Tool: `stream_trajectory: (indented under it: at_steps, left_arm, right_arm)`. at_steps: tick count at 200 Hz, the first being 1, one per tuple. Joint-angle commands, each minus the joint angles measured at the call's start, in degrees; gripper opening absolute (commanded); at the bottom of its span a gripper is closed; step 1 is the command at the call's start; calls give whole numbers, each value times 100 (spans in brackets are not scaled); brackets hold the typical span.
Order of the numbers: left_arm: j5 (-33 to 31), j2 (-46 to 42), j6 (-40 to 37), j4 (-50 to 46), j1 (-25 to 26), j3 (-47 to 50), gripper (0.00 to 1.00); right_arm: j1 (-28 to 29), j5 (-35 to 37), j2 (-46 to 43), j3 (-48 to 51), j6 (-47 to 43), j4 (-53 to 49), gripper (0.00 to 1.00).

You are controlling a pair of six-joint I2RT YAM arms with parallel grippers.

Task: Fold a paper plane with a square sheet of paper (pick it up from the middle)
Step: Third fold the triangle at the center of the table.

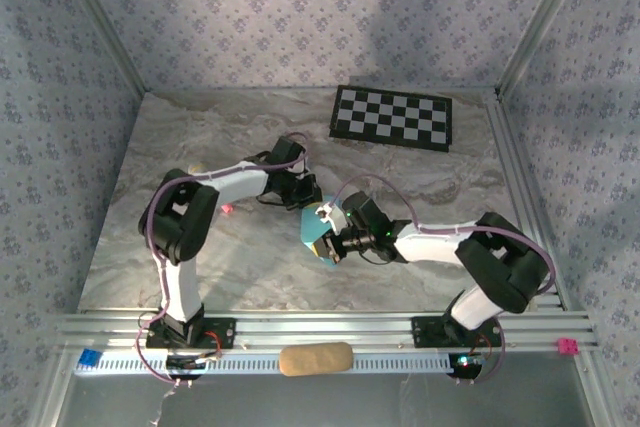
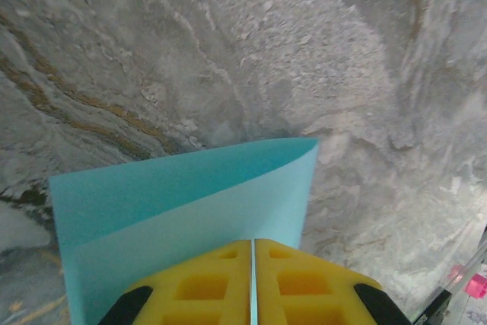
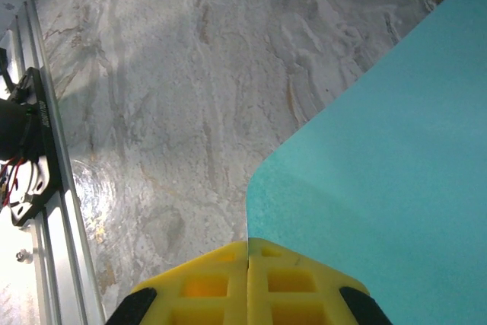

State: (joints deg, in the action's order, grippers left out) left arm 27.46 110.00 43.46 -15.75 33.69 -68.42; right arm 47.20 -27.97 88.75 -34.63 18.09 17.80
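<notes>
Fingers (image 2: 205, 287) of my left gripper (image 2: 252, 245) are closing on the doubled-over square sheet of paper (image 2: 183, 195), right gripper (image 3: 248, 245) already pinched on its opposite edge, so it sits between both at the middle of the table (image 1: 230, 267), neither arm nearer.
</notes>
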Motion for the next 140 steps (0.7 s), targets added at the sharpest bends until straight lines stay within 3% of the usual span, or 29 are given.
stream_trajectory:
  at_steps: [1, 140]
  left_arm:
    - [27, 297, -297, -347, 92, -209, 10]
    - [-303, 575, -505, -593, 156, -242, 8]
  right_arm:
    - [-35, -154, 114, 20, 120, 88, 0]
    - [-846, -675, 453, -53, 142, -141, 0]
